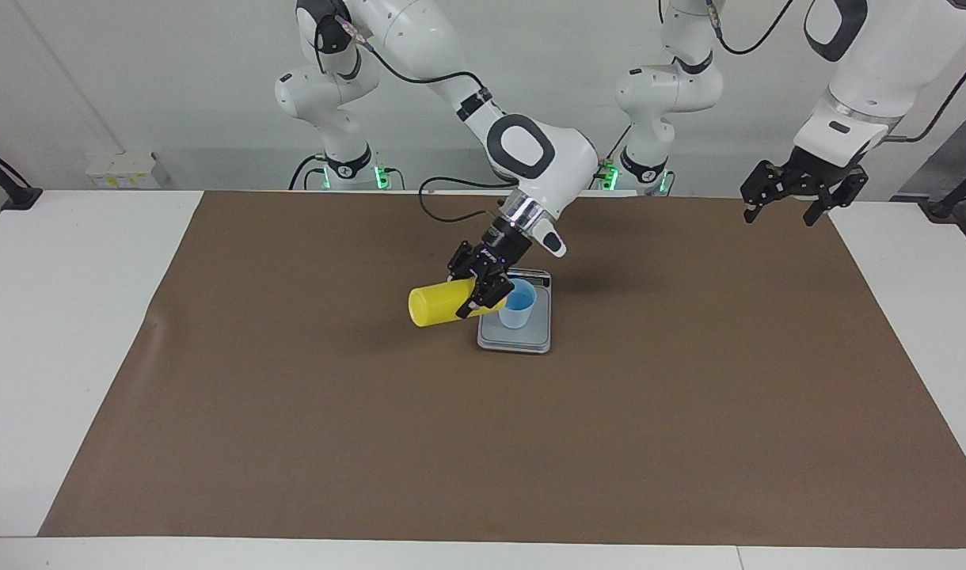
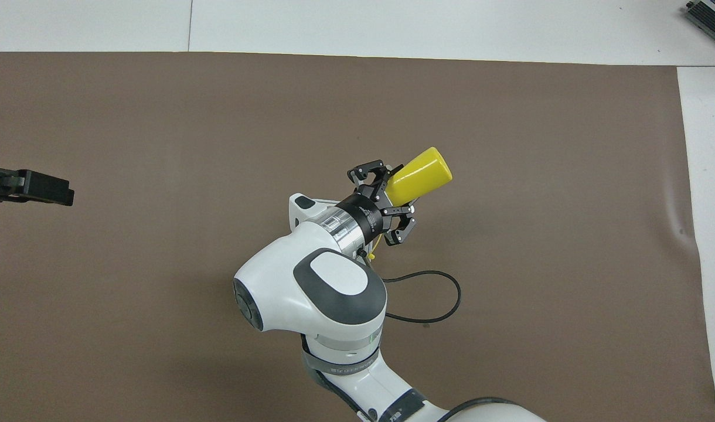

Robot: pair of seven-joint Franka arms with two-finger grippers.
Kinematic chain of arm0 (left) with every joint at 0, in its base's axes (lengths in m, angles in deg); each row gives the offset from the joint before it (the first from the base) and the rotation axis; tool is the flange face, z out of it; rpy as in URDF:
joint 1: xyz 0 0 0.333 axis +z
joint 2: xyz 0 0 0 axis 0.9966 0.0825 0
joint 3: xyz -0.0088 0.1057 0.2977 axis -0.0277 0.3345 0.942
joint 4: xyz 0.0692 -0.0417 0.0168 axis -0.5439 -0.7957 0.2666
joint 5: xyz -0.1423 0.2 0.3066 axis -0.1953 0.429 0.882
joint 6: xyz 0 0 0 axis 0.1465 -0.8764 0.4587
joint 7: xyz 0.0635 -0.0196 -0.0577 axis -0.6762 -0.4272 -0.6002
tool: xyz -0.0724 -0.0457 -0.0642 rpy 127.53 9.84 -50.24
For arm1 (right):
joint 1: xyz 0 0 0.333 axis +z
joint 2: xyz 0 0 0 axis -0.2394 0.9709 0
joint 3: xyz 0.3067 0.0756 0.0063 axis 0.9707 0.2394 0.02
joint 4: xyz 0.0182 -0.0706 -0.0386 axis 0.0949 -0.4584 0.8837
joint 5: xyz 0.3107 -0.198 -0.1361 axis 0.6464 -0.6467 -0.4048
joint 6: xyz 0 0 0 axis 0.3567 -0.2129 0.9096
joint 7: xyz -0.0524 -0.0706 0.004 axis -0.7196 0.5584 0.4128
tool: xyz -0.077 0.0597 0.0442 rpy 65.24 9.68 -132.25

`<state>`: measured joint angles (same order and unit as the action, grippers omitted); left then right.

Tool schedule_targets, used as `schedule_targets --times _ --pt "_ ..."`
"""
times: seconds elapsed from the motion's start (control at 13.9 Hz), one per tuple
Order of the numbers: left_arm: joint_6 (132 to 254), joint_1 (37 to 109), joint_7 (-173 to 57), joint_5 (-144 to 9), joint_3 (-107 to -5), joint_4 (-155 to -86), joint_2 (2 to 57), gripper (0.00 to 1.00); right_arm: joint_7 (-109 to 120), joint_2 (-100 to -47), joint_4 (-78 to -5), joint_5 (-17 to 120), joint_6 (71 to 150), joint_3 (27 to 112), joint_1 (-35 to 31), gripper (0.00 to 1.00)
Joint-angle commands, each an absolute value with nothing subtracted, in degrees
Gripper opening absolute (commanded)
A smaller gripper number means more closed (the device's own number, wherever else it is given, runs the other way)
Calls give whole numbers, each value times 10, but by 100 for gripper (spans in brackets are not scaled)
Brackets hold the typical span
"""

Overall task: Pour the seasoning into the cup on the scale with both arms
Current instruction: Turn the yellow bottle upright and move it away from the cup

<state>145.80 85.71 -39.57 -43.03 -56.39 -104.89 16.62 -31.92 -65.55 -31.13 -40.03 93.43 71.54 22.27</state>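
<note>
The yellow seasoning bottle (image 1: 434,305) (image 2: 423,174) lies tilted nearly on its side in the air, and my right gripper (image 1: 483,290) (image 2: 396,206) is shut on it near the nozzle end. Its nozzle end points at the light-blue cup (image 1: 518,305), which stands upright on the silver-grey scale (image 1: 515,339) in the middle of the mat. The right arm hides the cup and scale in the overhead view. My left gripper (image 1: 777,214) (image 2: 40,189) hangs open and holding nothing, high over the mat's edge at the left arm's end of the table.
A brown mat (image 1: 293,443) covers most of the white table. A black cable (image 2: 433,299) loops from the right arm's wrist above the mat. A grey device (image 2: 709,17) sits at a table corner farthest from the robots.
</note>
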Motion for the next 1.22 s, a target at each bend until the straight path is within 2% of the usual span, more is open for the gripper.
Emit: schedule_targets --times 0.0,0.5,1.15 --pt "1450 852 -400 -427 -561 -1050 159 100 -317 -706 -333 -326 979 724 175 0" --pt "1456 851 -400 -427 -561 -1053 158 100 -311 -745 -328 -151 989 723 121 0" --pt "1457 851 -399 -427 -561 -1055 158 100 -314 -782 -325 173 991 722 -51 0"
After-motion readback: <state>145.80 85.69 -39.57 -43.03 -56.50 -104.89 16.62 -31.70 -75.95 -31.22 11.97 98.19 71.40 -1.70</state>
